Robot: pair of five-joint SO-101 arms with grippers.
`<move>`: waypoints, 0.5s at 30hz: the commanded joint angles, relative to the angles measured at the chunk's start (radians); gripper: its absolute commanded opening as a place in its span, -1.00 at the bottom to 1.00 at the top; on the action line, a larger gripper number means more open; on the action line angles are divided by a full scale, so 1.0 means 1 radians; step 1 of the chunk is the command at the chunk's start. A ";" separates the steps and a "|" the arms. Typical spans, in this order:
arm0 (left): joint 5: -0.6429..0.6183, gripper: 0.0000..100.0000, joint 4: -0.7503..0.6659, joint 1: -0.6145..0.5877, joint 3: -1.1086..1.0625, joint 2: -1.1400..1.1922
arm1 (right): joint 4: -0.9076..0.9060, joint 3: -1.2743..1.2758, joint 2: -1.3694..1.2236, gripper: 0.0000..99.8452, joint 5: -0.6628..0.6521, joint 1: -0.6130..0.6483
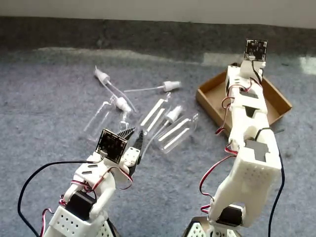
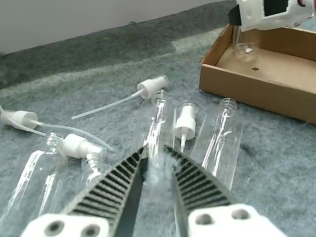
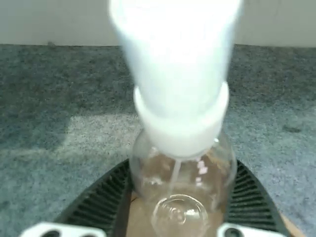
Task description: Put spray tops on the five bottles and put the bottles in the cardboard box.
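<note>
Bottle (image 3: 180, 168) with a spray top (image 3: 177, 74) fitted is being released by our right gripper (image 3: 180, 202), down inside the walls of the cardboard box (image 2: 247, 86). Our left gripper (image 2: 155, 152) hangs low with its jaws a bit apart, gripping nothing, over four loose bottles (image 2: 222, 133) lying on the grey carpet (image 1: 49, 98) with unattached spray tops (image 2: 185, 121) scattered among them.

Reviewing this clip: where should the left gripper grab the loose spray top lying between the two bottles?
Grip the spray top by its thick white head, from above: it lies flat, and its thin tube, pointing toward the left gripper, would likely flex. Bottles flank it closely, so a sideways approach looks blocked.
</note>
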State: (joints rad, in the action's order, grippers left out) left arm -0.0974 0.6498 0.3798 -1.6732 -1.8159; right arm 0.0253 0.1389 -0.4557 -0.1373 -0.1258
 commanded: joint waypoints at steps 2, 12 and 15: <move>-0.003 -0.99 -0.021 -0.012 -0.022 0.001 | 0.033 -0.065 0.025 -0.54 -0.003 -0.008; -0.003 -0.99 -0.021 -0.013 -0.022 0.001 | 0.033 -0.004 0.025 -0.53 -0.003 -0.012; -0.003 -0.99 -0.021 -0.013 -0.022 0.001 | 0.033 0.008 0.024 -0.53 -0.003 -0.012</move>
State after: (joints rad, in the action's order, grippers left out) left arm -0.0974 0.6498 0.3798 -1.6732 -1.8159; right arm 0.0253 0.1496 -0.4557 -0.1373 -0.1258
